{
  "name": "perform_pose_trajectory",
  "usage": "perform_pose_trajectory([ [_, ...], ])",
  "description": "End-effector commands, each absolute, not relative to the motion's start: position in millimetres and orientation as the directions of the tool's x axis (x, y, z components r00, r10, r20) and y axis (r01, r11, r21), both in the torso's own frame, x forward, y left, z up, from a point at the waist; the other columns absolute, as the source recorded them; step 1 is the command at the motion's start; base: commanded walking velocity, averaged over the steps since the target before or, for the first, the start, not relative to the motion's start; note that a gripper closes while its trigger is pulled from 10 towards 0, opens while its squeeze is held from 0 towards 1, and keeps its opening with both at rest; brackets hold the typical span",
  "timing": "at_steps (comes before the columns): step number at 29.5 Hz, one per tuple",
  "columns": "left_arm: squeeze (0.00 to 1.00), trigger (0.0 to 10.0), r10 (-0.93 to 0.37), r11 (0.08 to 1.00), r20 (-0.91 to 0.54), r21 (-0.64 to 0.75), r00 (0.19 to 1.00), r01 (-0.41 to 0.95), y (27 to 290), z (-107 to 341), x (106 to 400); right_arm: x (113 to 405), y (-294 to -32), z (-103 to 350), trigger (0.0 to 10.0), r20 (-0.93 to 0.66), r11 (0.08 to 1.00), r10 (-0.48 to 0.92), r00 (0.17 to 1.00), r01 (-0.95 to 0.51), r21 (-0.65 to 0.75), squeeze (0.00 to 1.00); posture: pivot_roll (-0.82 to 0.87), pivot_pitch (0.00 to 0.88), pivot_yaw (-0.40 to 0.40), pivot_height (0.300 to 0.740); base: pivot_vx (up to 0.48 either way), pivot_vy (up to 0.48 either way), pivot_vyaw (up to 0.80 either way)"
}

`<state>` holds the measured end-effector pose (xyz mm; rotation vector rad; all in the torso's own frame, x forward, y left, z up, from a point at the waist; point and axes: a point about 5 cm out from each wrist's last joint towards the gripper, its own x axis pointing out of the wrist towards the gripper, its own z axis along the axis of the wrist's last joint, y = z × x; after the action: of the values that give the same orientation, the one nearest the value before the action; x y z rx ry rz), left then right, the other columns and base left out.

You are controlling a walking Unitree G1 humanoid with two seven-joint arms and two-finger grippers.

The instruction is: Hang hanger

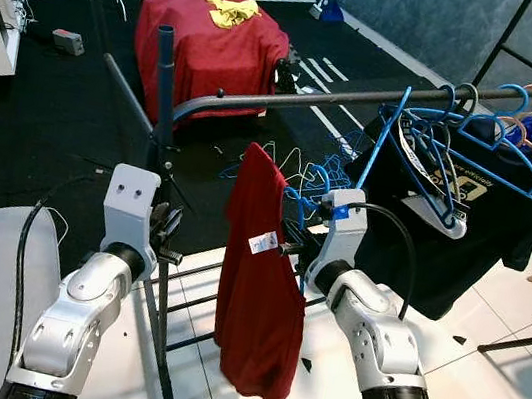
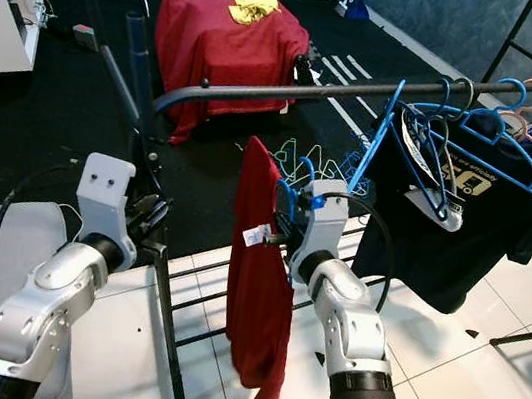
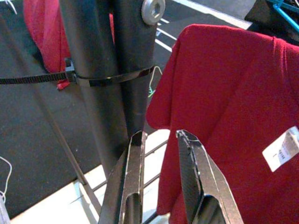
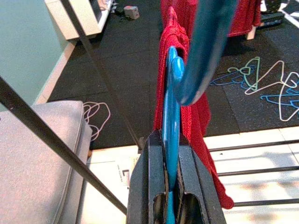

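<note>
The right gripper [image 1: 291,246] is clenched on a blue hanger [image 4: 171,116], whose flat neck sits pinched between the two black fingers, and a dark red shirt [image 1: 255,299] hangs from it just beside and below the gripper, clear of the floor. The rail [image 1: 363,96] runs above and beyond this gripper, so the hook is not yet over it. To do this step well, I judge the arm should lift until the hook's open mouth clears the top of the rail, carry it across, then lower so the hook seats before the fingers let go; aiming for the bare stretch of rail, short of the bunched blue hangers and black shirt [image 1: 487,209] off to its right, avoids tangling. The left gripper [image 3: 161,140] is released, its fingers parted and holding nothing, right next to the rack's upright post [image 3: 105,70], and should stay out of the shirt. A white tag [image 1: 262,243] on the red shirt carries print too small to read; the gold lettering on the black shirt is also illegible.
</note>
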<state>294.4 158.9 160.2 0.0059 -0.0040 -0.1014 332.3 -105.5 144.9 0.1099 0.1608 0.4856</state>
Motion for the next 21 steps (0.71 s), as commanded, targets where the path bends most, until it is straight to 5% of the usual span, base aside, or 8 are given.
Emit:
perform_pose_trajectory([
  [1, 0.00, 10.0, -0.035, 0.999, -0.024, -0.004, 0.999, 0.035, 169, 156, 293, 331, -105, 148, 10.0, -0.107, 0.876, 0.477, 0.872, -0.462, 0.135, 0.00, 0.02, 0.095, -0.052, 0.740, 0.000, 0.000, 0.00],
  [10, 0.00, 10.0, -0.017, 1.000, -0.041, 0.017, 0.999, 0.017, 171, 159, 293, 331, -107, 143, 10.0, -0.119, 0.890, 0.449, 0.886, -0.430, 0.150, 0.00, 0.03, 0.098, -0.052, 0.740, 0.000, -0.466, 0.76],
  [21, 0.00, 10.0, -0.111, 0.994, -0.076, 0.002, 0.991, 0.111, 164, 163, 298, 345, -151, 156, 10.0, -0.052, 0.957, 0.266, 0.963, -0.257, 0.137, 0.00, 0.02, 0.120, -0.001, 0.740, 0.000, 0.000, 0.00],
])
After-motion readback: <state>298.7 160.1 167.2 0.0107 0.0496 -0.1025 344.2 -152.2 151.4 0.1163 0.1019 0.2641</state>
